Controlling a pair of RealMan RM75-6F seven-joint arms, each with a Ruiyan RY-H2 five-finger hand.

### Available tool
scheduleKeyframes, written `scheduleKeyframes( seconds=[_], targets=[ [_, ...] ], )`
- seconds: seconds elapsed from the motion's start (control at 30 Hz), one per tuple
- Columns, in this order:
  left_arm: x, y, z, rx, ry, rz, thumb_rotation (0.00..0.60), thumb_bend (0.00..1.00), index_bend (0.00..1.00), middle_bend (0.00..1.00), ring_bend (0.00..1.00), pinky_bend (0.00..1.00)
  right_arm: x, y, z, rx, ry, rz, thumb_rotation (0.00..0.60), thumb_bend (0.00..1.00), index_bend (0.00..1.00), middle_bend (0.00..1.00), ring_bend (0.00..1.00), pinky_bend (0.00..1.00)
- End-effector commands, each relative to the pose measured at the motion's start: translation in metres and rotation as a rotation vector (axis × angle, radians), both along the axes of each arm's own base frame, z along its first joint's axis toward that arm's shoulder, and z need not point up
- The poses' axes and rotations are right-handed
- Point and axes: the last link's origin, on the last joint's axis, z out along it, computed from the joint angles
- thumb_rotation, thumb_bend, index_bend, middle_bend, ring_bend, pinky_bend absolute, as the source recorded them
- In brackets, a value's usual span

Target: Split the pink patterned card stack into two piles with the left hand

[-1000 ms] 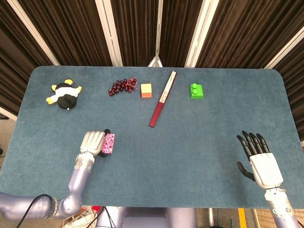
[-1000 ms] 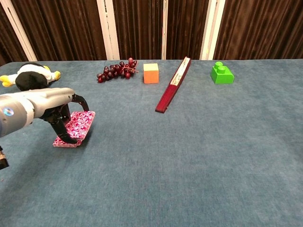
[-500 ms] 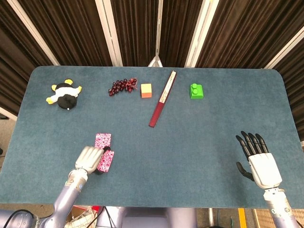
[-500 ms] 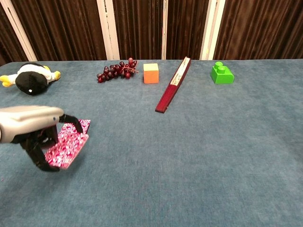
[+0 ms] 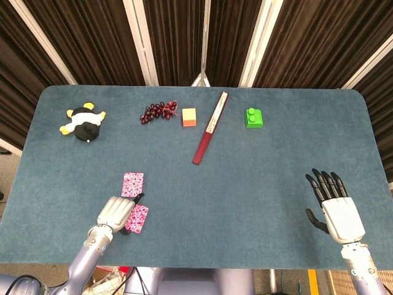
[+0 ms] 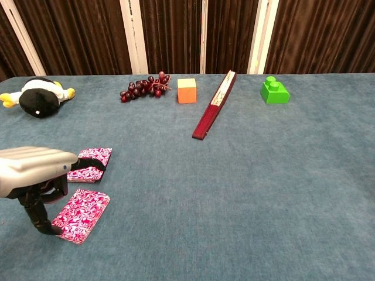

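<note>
The pink patterned cards lie in two piles on the blue table. The far pile [image 5: 132, 184] [image 6: 89, 164] sits flat on its own. The near pile [image 5: 137, 219] [image 6: 81, 215] lies flat closer to the front edge. My left hand [image 5: 115, 213] [image 6: 36, 175] hovers over the near pile's left side, its thumb [image 6: 45, 225] down at that pile's left edge and its fingertips raised between the two piles, apart from the cards. My right hand [image 5: 334, 206] hovers at the front right, fingers spread, holding nothing.
Along the back of the table are a penguin plush [image 5: 83, 123] [image 6: 36, 95], a bunch of dark grapes [image 5: 158, 112] [image 6: 142, 86], an orange cube [image 5: 189, 117] [image 6: 187, 91], a dark red folded fan [image 5: 209, 128] [image 6: 214, 105] and a green brick [image 5: 254, 117] [image 6: 274, 90].
My left hand lifted the upper part of the stack, carried it toward the front edge and laid it flat there. One pile has become two. The right hand stayed still.
</note>
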Motion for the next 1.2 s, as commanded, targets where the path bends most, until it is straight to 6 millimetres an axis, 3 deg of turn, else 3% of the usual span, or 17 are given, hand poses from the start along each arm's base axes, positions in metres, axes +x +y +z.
scheduleKeyframes(
  seconds=[0.03,0.33,0.73,1.2],
  targets=[
    [0.001,0.002,0.003,0.009,-0.004,0.000,0.600,0.07,0.07,0.88,0.88,1.00,0.000,0.000,0.000,0.000,0.000,0.002,0.600,0.37,0.00,0.00,0.00,0.04],
    [-0.001,0.033,0.012,0.107,-0.006,0.048,0.600,0.07,0.07,0.88,0.88,1.00,0.001,0.000,-0.001,0.004,-0.002,0.003,0.600,0.37,0.00,0.00,0.00,0.04],
    [-0.006,0.078,-0.005,0.185,0.008,0.149,0.600,0.17,0.14,0.89,0.89,1.00,0.000,-0.001,0.000,0.007,-0.013,0.000,0.600,0.37,0.00,0.00,0.00,0.04],
    [-0.001,0.089,-0.023,0.180,0.022,0.189,0.600,0.25,0.23,0.89,0.89,1.00,0.000,0.000,0.001,0.008,-0.020,0.002,0.600,0.37,0.00,0.00,0.00,0.04]
  ],
)
